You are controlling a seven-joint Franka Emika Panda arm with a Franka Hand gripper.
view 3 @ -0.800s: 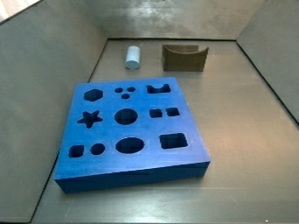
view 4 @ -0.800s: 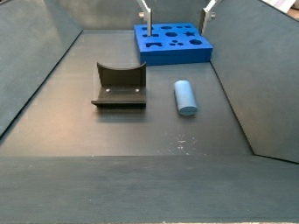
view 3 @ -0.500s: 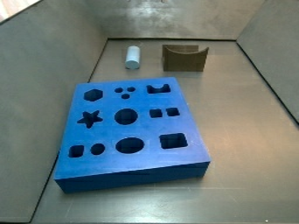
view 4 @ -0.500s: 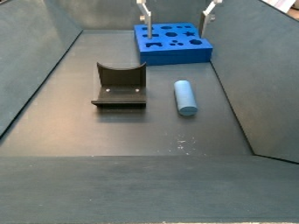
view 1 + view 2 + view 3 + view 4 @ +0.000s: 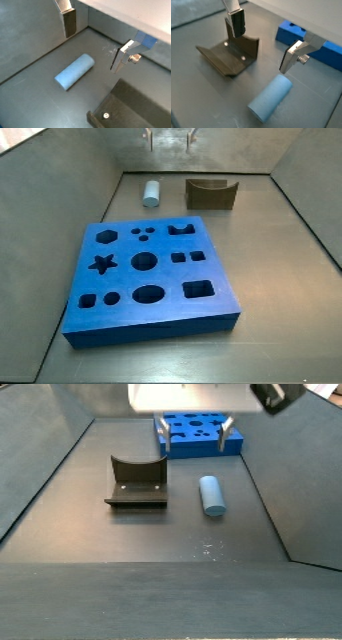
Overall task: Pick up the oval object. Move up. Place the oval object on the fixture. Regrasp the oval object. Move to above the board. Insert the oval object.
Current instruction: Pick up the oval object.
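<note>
The pincer (image 5: 261, 42) hangs wide and empty (flat silver plates, dark pads) above the smooth pale oval object (image 5: 271, 99) lying beside the notched olive-brown fixture (image 5: 232, 55).

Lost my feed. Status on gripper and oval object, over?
Gripper open, empty, high above the floor. Oval object lying flat beside fixture, not touching. Nothing between fingers and peg.

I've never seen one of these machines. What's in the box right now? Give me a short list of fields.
gripper: open, empty, in the air above the floor
oval object: lying flat on the floor beside the fixture, not touching it
fixture: on the floor, notch empty
board: blue slab on the floor, all holes empty
stage: nothing picked up yet
</note>
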